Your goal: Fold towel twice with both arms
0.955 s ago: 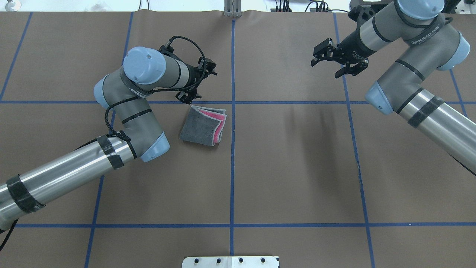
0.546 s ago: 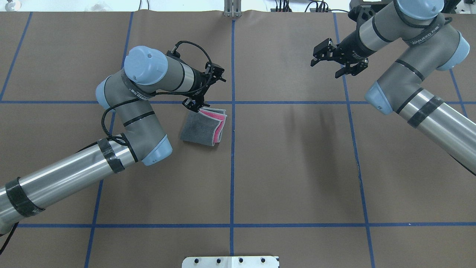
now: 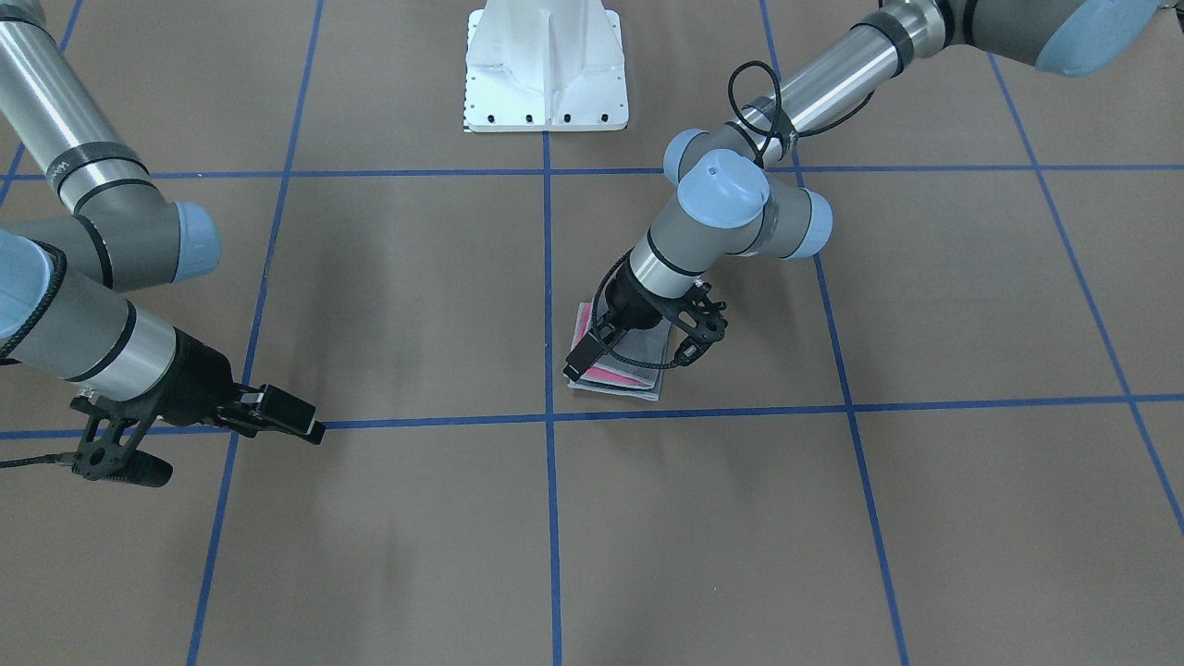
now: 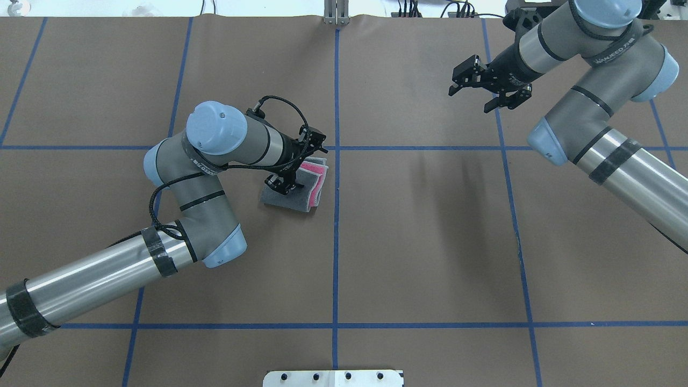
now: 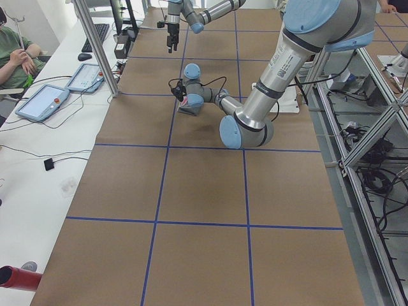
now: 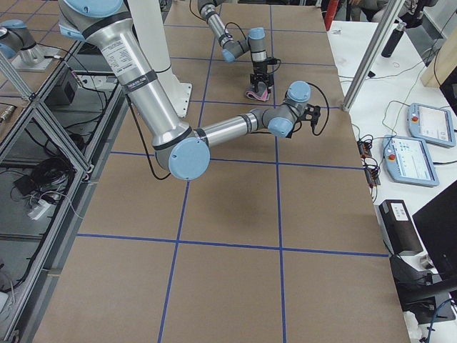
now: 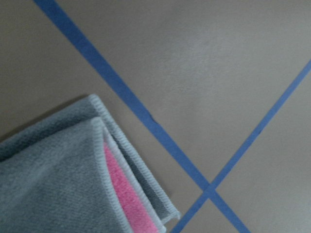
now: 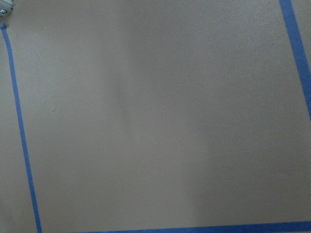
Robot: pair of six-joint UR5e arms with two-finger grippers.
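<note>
The towel [image 4: 294, 200] is lying folded into a small thick packet on the brown-covered table [image 4: 430, 242]. Its dark grey face is turned outward, and pink layers and the pale stitched border are being exposed along the edge toward the table's middle. It is being found just to the robot's left of the central blue tape line [image 4: 336, 258] and just on the robot's side of the cross line [image 4: 80, 147], close to where the two tapes are meeting. In the left wrist view a corner of the packet is being shown beside that tape crossing. The left gripper [image 4: 315, 142] is being held pointing down over the packet's far corner, the one nearest the crossing. Whether the cloth is being touched cannot be told, but the fingers are spread wide apart. The left arm [image 4: 97, 279] is being bent sharply at the wrist above the towel, with a black cable looping around it. The right gripper [image 4: 459, 80] is being held well apart from the towel, above bare table on the robot's right and toward the far edge. Its fingers are spread wide apart. In the right wrist view only brown surface and tape are being shown. The right arm [image 4: 618, 161] is being extended in from the near right. The white pedestal base [image 3: 546, 65] is standing at the robot's edge of the table.
</note>
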